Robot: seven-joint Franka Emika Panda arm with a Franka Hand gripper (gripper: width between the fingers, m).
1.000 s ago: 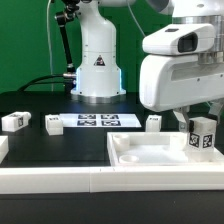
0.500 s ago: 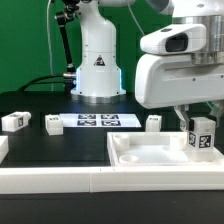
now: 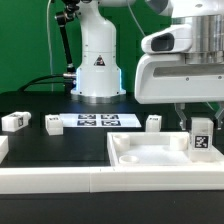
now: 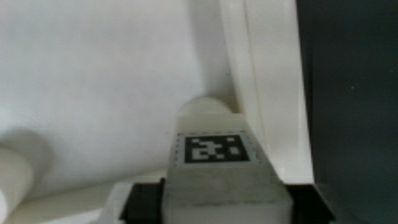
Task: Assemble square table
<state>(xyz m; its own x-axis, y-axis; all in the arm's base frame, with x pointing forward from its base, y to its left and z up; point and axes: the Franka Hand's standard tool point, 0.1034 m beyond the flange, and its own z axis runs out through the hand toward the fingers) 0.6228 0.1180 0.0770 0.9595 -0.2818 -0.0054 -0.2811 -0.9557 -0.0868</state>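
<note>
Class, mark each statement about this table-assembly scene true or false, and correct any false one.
1. The hand grips a tagged leg. True.
2. That leg is at the tabletop corner on the exterior view's left. False: it is at the near corner on the exterior view's right.
3. Three loose legs sit on the black table. True.
4. The marker board lies inside the tabletop. False: it lies flat on the black table beyond the tabletop, between loose legs.
</note>
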